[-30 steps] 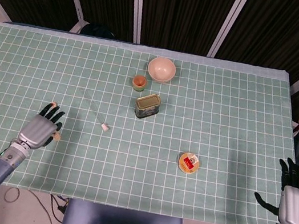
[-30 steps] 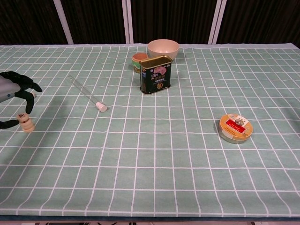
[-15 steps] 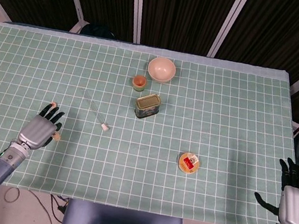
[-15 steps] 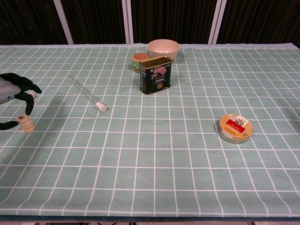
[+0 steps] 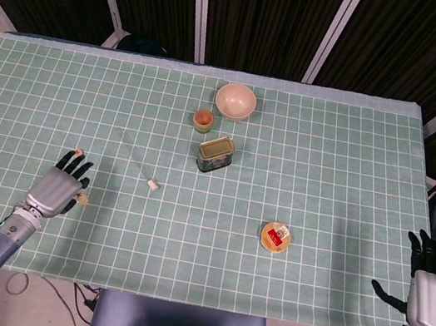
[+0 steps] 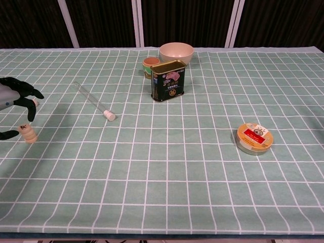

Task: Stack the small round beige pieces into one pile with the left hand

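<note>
Beige pieces (image 6: 28, 133): short stack, upright on the worktop (image 6: 167, 167) near its left edge. One more small piece (image 6: 34, 103) lies behind the left hand's fingertips. Left hand (image 5: 56, 186): just beside the stack, fingers (image 6: 26, 91) spread, holding nothing. Right hand (image 5: 429, 289): off the far right edge, fingers apart, empty. Glass tube (image 6: 93, 99), tin can (image 6: 168, 81), bowl (image 6: 176, 51), round tin (image 6: 253, 137) elsewhere.

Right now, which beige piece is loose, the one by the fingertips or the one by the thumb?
The single beige piece beyond the left hand fingertips lies alone; the pile by the thumb is already stacked.
</note>
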`<state>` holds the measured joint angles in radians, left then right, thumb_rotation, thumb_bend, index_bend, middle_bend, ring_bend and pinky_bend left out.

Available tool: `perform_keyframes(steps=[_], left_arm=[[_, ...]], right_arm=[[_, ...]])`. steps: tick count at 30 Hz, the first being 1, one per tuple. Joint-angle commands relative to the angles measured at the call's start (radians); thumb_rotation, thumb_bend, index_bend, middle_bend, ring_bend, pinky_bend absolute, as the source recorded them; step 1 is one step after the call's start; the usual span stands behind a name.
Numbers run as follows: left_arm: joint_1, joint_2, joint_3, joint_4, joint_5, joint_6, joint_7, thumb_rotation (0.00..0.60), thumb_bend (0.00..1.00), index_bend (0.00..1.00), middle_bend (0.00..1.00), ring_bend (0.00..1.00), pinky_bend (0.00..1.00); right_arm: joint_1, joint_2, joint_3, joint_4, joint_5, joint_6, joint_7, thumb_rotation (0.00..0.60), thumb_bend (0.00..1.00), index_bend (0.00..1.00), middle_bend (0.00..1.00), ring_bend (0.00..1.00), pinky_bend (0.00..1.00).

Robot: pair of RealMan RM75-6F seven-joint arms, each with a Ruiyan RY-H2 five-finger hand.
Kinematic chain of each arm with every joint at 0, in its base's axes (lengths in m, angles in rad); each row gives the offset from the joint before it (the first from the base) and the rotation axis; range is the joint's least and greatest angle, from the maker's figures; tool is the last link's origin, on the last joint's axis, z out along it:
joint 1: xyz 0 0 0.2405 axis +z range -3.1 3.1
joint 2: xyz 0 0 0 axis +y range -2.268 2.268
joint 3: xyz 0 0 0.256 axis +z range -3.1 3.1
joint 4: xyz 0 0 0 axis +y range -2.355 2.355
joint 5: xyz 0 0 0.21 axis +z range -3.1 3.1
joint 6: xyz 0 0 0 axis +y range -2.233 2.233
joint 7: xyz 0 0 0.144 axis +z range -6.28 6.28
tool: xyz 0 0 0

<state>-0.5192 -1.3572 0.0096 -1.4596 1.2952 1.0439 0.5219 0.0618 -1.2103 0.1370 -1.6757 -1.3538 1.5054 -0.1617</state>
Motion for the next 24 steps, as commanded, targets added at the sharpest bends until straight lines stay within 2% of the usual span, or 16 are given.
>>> perform_keyframes(steps=[1,6,13,19,24], left_arm=[[0.014,0.025,-0.016,-0.004,0.000,0.031,-0.034,0.600,0.31,0.39,0.09,0.00,0.00],[0.019,0.043,-0.039,0.028,-0.009,0.038,-0.101,0.600,0.28,0.36,0.09,0.00,0.00],[-0.012,0.033,-0.094,0.131,-0.078,-0.028,-0.172,0.600,0.28,0.35,0.08,0.00,0.00],[-0.055,-0.002,-0.135,0.213,-0.140,-0.101,-0.196,0.600,0.28,0.35,0.08,0.00,0.00],[-0.086,-0.054,-0.150,0.300,-0.169,-0.145,-0.198,0.600,0.28,0.36,0.08,0.00,0.00]], right_arm=[[0.000,0.000,0.000,0.001,0.000,0.000,0.000,0.600,0.23,0.08,0.01,0.03,0.00],[-0.001,-0.002,0.001,0.001,-0.001,0.004,-0.003,0.600,0.23,0.08,0.01,0.03,0.00],[-0.001,-0.008,0.002,0.000,0.001,0.008,-0.010,0.600,0.23,0.08,0.01,0.03,0.00],[-0.001,-0.011,0.003,0.000,0.004,0.009,-0.017,0.600,0.23,0.08,0.01,0.03,0.00],[-0.001,-0.011,0.004,0.001,0.005,0.010,-0.015,0.600,0.23,0.08,0.01,0.03,0.00]])
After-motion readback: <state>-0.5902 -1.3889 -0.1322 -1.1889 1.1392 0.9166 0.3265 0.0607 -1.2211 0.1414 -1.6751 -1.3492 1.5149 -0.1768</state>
